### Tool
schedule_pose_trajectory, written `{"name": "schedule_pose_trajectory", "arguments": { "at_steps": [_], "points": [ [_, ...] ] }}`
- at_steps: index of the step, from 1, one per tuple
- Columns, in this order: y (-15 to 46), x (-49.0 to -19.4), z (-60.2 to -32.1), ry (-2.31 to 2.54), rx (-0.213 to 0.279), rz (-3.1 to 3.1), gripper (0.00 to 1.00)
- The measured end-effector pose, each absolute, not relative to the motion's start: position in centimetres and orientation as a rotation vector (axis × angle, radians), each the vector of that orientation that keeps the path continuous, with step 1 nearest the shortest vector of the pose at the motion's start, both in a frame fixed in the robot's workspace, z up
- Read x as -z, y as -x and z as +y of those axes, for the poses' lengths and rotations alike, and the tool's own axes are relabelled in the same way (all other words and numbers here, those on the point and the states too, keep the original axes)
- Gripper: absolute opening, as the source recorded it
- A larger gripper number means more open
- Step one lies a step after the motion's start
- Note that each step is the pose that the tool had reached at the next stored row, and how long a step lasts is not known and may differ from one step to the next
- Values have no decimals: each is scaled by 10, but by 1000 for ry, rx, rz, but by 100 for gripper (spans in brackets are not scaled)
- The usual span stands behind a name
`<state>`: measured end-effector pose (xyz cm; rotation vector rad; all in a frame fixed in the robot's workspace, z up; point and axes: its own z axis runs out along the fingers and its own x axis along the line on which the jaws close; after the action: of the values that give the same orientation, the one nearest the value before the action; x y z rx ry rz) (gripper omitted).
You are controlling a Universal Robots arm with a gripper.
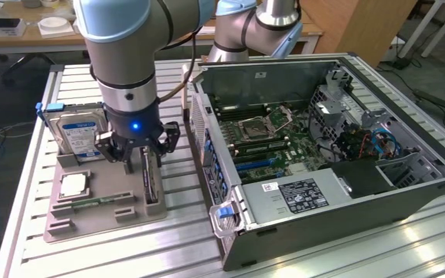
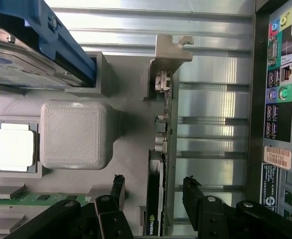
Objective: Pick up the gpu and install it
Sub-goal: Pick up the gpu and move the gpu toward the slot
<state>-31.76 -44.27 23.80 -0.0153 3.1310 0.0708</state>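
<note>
Claw (image 1: 143, 157) spread astride gpu (image 1: 151, 188) | hard drive (image 1: 79, 130) beside (on edge) | case (image 1: 338, 223) near

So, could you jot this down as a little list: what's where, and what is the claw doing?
Gripper: open, lowered with one finger on each side of the gpu
Gpu: standing on edge in a slot of the grey holder, not lifted
Also in holder: hard drive, processor chip, memory strip
Computer case: side open, at the exterior view's right of the holder
Gpu installed: not yet
</note>
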Motion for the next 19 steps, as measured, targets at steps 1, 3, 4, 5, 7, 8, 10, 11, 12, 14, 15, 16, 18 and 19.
{"name": "schedule_pose_trajectory", "arguments": {
  "at_steps": [1,3,4,5,7,8,10,11,12,14,15,16,18,19],
  "points": [
    [317,-237,-443,15,-71,3131,59],
    [317,-236,-443,15,-71,3131,59],
    [317,-235,-443,15,-71,3131,59],
    [317,-235,-443,15,-71,3131,59],
    [317,-233,-443,15,-71,3131,59],
    [317,-233,-443,15,-71,3131,59],
    [317,-232,-443,15,-71,3131,59],
    [317,-231,-443,15,-71,3131,59],
    [317,-230,-443,15,-71,3131,59],
    [317,-229,-443,15,-71,3131,59],
    [317,-229,-443,15,-71,3131,59],
    [317,-228,-443,15,-71,3131,59],
    [317,-227,-443,15,-71,3131,59],
    [317,-227,-443,15,-71,3131,59]
  ]
}}
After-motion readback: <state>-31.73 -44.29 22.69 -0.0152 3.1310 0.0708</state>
